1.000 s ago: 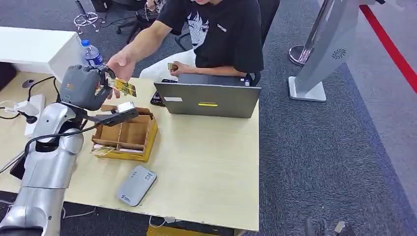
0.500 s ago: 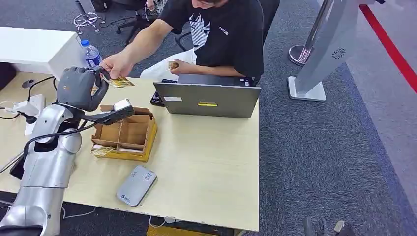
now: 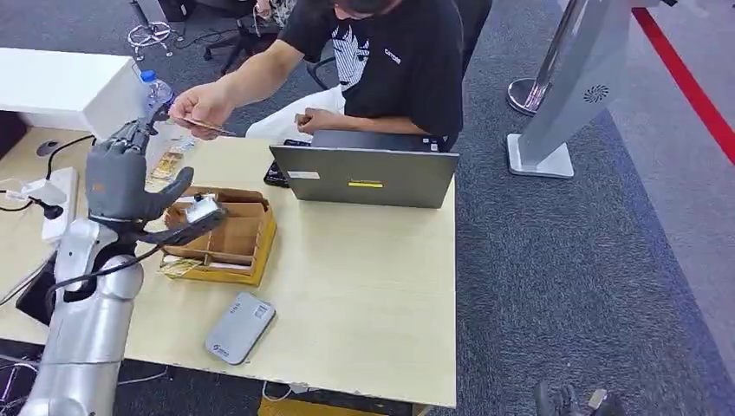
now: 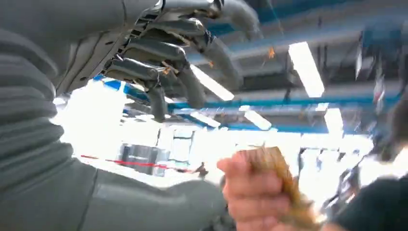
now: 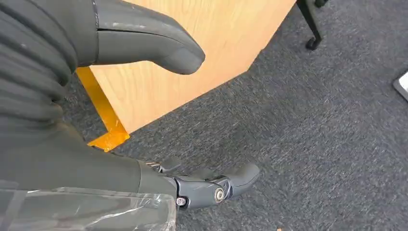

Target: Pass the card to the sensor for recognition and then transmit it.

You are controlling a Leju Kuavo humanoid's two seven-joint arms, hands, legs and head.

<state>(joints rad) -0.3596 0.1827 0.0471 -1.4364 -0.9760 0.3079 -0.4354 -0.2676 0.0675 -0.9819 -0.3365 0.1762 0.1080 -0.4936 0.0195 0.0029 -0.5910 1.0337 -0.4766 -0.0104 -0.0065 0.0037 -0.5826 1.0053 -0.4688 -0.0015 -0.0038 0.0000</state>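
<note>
- Fingers [image 3: 130, 143] of left hand [image 3: 117, 178] spread, holding nothing.
- Card [image 3: 211, 127] now pinched in person's hand [image 3: 195, 108]: handover looks done.
- Right hand [image 5: 115, 43]: fingers apart, idle.

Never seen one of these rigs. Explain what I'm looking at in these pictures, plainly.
This is a humanoid robot. One picture looks down from its head, the other two come from cameras at its wrists. Its left hand is raised over the table with fingers spread, holding nothing. A seated person's hand holds the card. On the table lie a wooden box, a grey sensor and a laptop. The right hand hangs beside the table, above the carpet.
</note>
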